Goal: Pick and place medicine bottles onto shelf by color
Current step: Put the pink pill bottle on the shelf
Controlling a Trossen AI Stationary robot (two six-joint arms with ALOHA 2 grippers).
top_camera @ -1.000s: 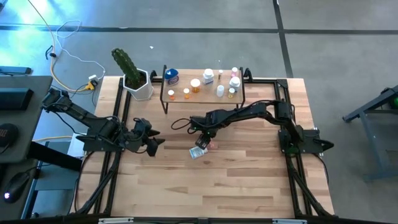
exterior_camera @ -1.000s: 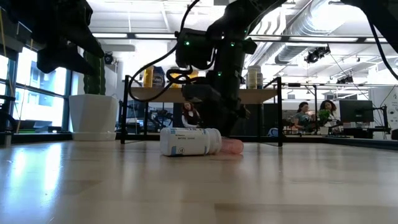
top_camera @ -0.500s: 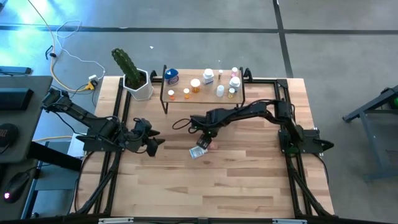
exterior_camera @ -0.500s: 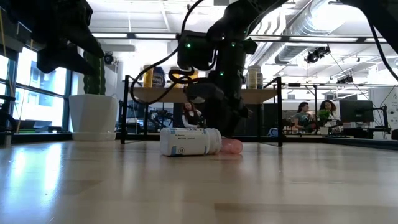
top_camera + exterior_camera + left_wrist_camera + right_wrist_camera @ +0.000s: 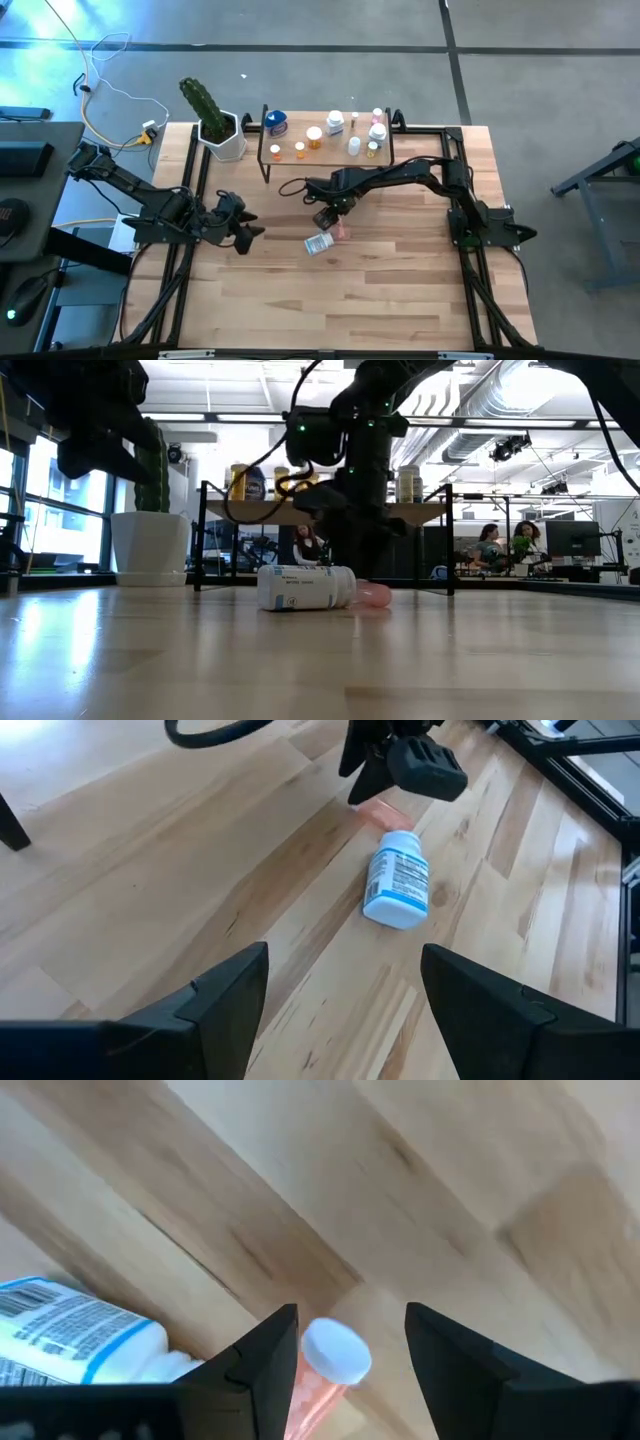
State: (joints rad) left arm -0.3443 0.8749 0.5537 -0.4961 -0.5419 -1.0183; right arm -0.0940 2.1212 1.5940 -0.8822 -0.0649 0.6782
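Right gripper (image 5: 330,213) was held just above the tabletop (image 5: 400,290) near the table's middle, its fingers (image 5: 262,1365) spread apart and empty. Between and just below those fingers, in the right wrist view, a pink bottle (image 5: 322,1377) with a white cap was seen lying on its side. Touching it, or just beside it, a white bottle (image 5: 319,244) with a printed label and blue band was lying on its side too; in the low view the pink one was partly hidden behind it.

Left gripper (image 5: 247,228) was parked at the table's left side, well apart from both bottles, with its fingers (image 5: 230,995) open and nothing between them.

Farther back, the shelf (image 5: 282,141) stood at the table's far edge, carrying a blue bottle at its left end, small orange ones toward the middle, and white and pink ones toward the right. A cactus (image 5: 202,104) in a white pot stood left of the shelf. Seated people were seen in the room beyond.
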